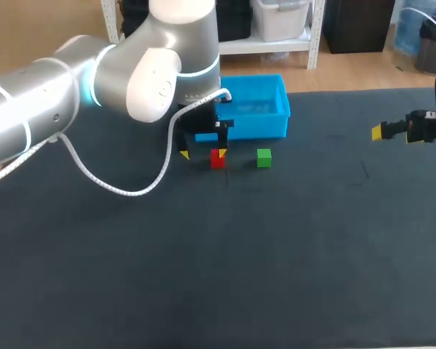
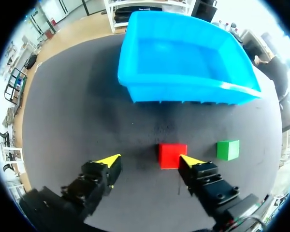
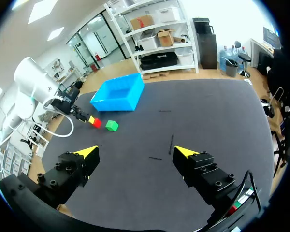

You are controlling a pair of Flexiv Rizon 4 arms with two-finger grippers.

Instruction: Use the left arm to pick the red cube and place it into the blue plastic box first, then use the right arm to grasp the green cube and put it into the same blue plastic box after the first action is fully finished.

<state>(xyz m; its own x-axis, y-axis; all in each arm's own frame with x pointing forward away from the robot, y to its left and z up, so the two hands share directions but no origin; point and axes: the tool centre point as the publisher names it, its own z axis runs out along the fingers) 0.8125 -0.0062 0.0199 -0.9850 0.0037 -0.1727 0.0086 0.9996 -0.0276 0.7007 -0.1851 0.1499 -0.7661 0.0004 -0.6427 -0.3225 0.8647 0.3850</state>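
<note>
Our left gripper (image 2: 149, 161) is released, its fingers spread either side of the red cube (image 2: 172, 155) (which sits close against one yellow tip). The green cube (image 2: 228, 150) lies just beside it on the table (image 1: 276, 254), with the blue plastic box (image 2: 183, 89) just beyond. Our right gripper (image 3: 135, 152) hangs released, well apart.

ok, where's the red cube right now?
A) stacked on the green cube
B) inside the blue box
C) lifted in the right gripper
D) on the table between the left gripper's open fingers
D: the left wrist view shows the red cube on the table between the spread fingers of the left gripper, with the blue box ahead of it empty.
</note>
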